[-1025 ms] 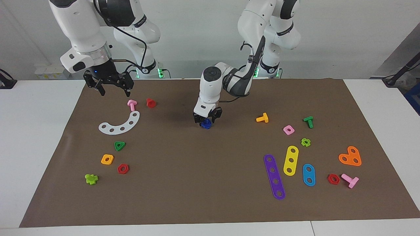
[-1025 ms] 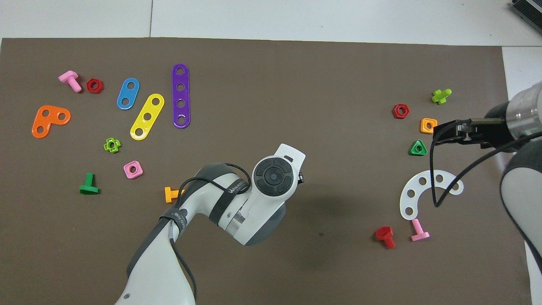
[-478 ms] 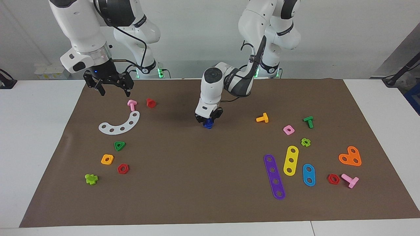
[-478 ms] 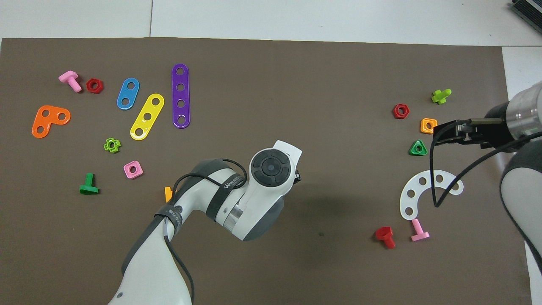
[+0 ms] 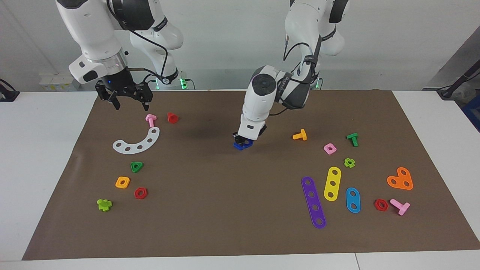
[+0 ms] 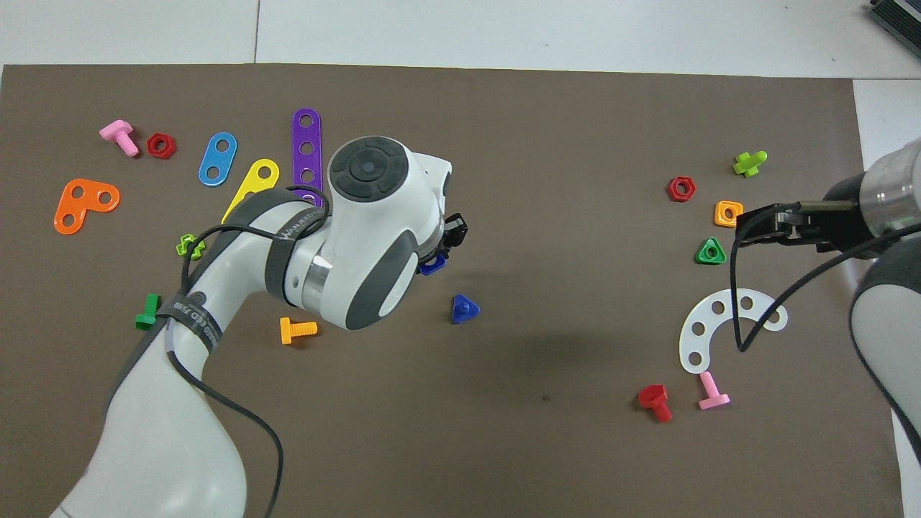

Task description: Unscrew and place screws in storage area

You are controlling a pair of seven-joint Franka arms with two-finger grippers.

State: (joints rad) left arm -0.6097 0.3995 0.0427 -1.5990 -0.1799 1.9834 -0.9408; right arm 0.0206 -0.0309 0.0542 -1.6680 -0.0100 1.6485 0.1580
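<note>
Lettering in white runs along the black band [image 6: 291, 227] on the left arm's forearm; it starts "WANDE" and the rest cannot be read. No other writing is legible.

Nearest the robots, the right gripper [image 5: 130, 102] waits over the right arm's end of the brown mat [image 6: 547, 180], its fingers spread and holding nothing.

At mid-mat the screw [image 6: 464, 309] lies free, a dark-blue bolt resting on its wide head with the stub pointing up. An orange bolt [image 6: 297, 329] lies at its 9 o'clock in the overhead view, well apart.

The left gripper [image 5: 244, 140] hangs low over this spot. In the overhead view the screw shows at 6 o'clock of the fingertips [image 6: 455, 229], clear of them. A second dark-blue piece [image 6: 432, 267] shows at 7 o'clock of the tips, half hidden under the wrist. This gripper is grasping that piece.
</note>
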